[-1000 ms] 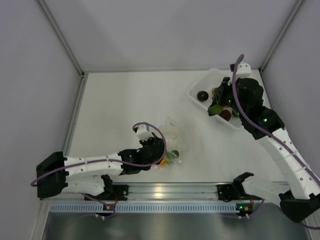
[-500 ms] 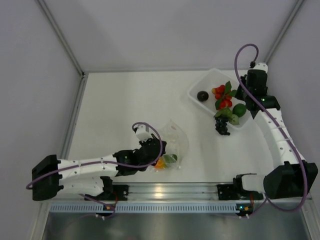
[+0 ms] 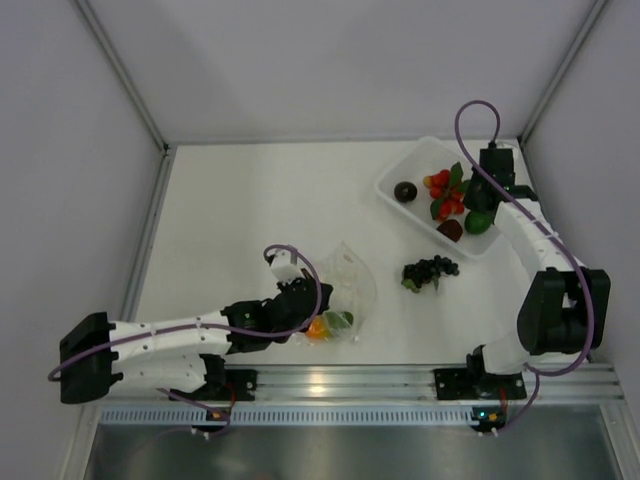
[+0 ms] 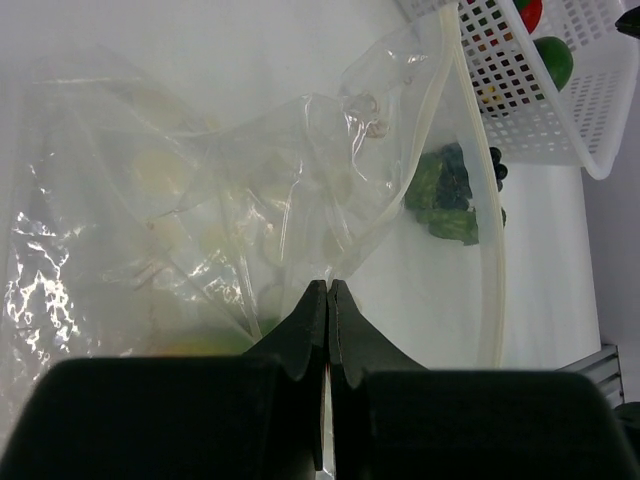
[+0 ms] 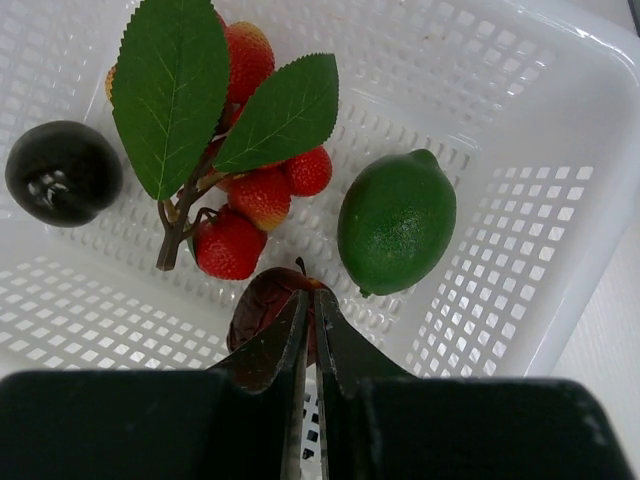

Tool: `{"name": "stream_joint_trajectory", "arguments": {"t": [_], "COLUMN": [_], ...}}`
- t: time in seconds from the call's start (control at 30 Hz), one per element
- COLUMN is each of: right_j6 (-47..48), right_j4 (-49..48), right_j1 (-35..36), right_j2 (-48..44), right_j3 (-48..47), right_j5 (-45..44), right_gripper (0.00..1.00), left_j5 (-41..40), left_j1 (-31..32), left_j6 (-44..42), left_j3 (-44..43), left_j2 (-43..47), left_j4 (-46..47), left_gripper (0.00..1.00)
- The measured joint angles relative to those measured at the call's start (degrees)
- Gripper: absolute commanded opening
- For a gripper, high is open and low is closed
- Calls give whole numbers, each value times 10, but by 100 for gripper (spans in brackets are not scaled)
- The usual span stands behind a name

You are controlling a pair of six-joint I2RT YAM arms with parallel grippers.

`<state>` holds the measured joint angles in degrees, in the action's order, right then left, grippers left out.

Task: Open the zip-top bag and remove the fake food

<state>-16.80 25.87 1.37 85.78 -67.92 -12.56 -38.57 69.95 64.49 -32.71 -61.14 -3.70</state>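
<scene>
Carrying everything, the counter (image 3: 250, 220) holds the tub (image 3: 405, 160) directly under the right hand (image 5: 308, 300) and the bag (image 4: 200, 200) just ahead of the left hand (image 4: 327, 295). The left hand is clenched on the bag's film at its near edge. The open zip edge runs away from it on its right side. The right hand's tips are all but together above a maroon piece (image 5: 265, 310); I cannot tell whether they nip its stem. Beside that piece in the tub lie a red cluster (image 5: 245, 210) and a lime (image 5: 397, 222). Grapes (image 3: 430, 270) lie on the counter between the hands. An orange piece (image 3: 318, 327) and a green one (image 3: 340, 318) sit inside the bag beside the left hand, well apart from the right, which probably must cross over to them.
</scene>
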Motion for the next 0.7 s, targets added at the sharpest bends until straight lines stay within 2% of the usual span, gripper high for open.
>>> {"name": "stream_joint_trajectory", "arguments": {"t": [0.13,0.17,0.2,0.23,0.53,0.7], "right_j6": [0,0,-1,-3,-2,2], "right_j4": [0,-1,-1,-1,5,10], "right_j1": [0,0,0,0,9,70], "right_j2": [1,1,1,1,-27,-108], "right_j3": [0,0,0,0,11,50], "right_j5": [3,3,5,7,32,28], "right_gripper": [10,14,26,28,39,45], "left_j5": [-1,-1,-2,-3,-18,-20], "left_j1": [0,0,0,0,-1,-5], "left_j6": [-7,-9,-11,-12,-19,-27], "left_j3": [0,0,0,0,0,0], "left_j2": [13,16,18,21,45,56], "left_j4": [0,0,-1,-2,-22,-32], "left_gripper": [0,0,0,0,0,0]}}
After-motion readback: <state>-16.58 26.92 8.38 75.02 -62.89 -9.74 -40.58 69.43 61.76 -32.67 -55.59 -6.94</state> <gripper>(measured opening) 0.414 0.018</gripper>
